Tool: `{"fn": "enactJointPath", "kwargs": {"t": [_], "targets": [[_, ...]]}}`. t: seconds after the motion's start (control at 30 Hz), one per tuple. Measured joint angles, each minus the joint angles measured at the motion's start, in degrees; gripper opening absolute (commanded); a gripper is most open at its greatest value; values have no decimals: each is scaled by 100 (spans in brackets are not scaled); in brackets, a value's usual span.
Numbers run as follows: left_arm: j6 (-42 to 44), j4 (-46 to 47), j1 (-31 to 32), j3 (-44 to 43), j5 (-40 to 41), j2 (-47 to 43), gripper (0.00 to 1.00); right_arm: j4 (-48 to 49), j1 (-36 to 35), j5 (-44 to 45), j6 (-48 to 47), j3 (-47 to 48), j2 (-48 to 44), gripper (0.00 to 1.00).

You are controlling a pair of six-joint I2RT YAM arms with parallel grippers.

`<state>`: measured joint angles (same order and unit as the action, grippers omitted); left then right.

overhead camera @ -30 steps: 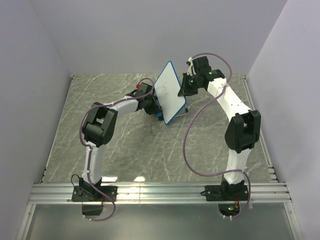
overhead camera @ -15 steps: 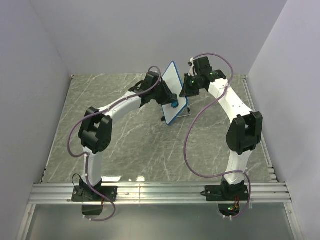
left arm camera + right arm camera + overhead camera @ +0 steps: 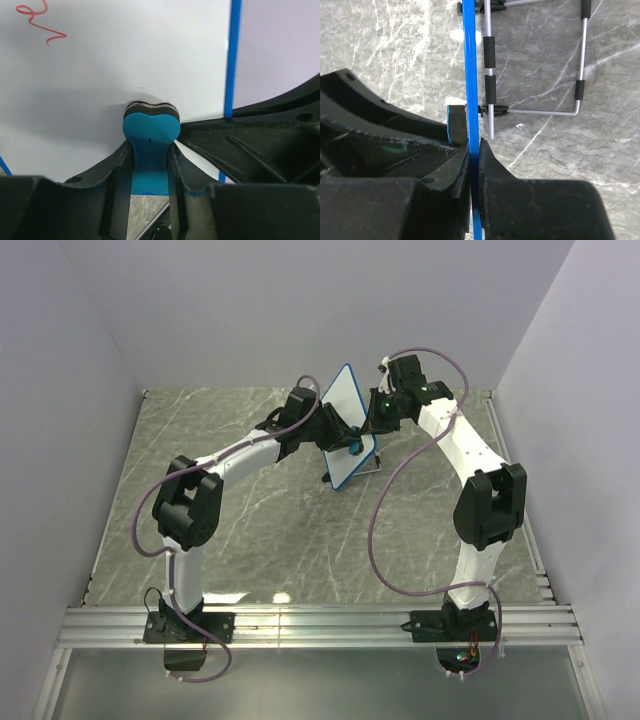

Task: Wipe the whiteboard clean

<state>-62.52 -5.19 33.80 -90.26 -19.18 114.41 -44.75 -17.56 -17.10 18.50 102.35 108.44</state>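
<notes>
Presses small blue eraser block (image 3: 151, 131), clamped in left gripper (image 3: 150, 150), right of red scribble (image 3: 41, 22) on blue-rimmed whiteboard (image 3: 125, 55) pinched by right gripper (image 3: 472, 150).

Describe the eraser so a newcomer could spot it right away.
Find the blue-rimmed whiteboard standing at the far middle of the marble table. The eraser is the small block against its white face, pinched in the jaws of the left gripper. Its bright blue back over a dark pad sets it apart from the black gripper and white board.
</notes>
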Motion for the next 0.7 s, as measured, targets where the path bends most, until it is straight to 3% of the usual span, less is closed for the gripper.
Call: {"fn": "enactJointPath", "kwargs": {"t": [0.3,0.57,0.7], "targets": [[2,286,-494,164,-459,562,0,151,22,-11,-33,-177,-96,0],[341,-844,-765,-1473,-413,1410,0,254,20,20,111,-269,-142,0],[321,-861,-717,-2044,-402,1467,0,286,-11,15,116,-282,-151,0]]}}
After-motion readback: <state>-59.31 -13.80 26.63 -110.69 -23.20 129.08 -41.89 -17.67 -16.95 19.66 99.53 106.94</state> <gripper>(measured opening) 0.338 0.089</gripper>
